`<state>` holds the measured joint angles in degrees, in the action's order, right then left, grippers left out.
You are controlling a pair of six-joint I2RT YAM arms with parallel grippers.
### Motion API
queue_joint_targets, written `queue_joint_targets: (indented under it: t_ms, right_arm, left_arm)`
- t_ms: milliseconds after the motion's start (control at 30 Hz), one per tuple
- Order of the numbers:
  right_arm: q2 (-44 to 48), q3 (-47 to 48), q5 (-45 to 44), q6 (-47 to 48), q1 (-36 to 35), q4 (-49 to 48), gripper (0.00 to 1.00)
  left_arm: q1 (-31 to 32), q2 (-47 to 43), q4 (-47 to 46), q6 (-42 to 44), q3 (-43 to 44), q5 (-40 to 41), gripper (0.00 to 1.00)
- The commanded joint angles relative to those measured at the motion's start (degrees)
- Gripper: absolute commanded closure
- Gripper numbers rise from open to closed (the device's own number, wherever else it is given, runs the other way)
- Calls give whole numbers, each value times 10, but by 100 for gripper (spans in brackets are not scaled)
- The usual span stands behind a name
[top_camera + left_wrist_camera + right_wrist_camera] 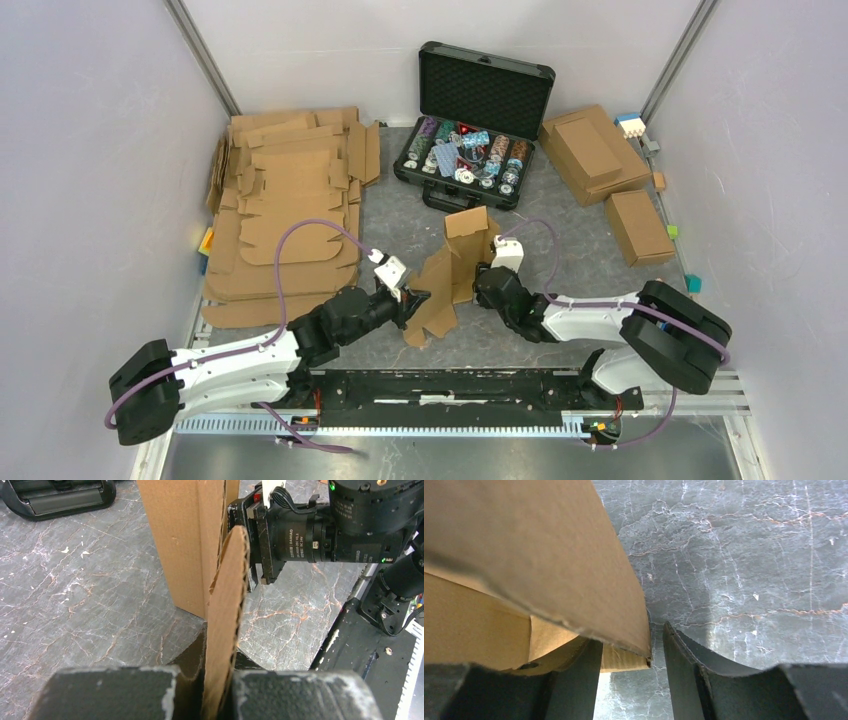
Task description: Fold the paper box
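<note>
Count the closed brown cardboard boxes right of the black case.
2: a wide brown cardboard box by the far right corner, a smaller one just nearer. A flat rectangle atop the wide box may be a third.

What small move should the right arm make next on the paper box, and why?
Probably ease the right jaws sideways over the edge of the paper box and close. They stand open, with that edge just beside their gap, while the left jaws already pinch a flap.

Robotics lab cell, pale walls point(90, 150), aluminium frame posts point(205, 60), grey marbled tabletop point(580, 250), mounting rail point(450, 385)
</note>
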<state>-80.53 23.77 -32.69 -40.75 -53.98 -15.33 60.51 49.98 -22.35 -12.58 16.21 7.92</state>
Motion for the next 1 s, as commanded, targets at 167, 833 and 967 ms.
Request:
queue_joint_targets:
  t_ms: [167,833,967]
  right_arm:
    - [5,-12,84,-25,35,-63,33]
    - [-90,18,-83,40,-38,72,29]
    - [-87,12,-131,47,-54,114,23]
  left_arm:
    - [6,1,25,-2,7,-1,94]
    - [8,0,24,0,7,3,94]
    - [10,-1,25,0,6,3,93]
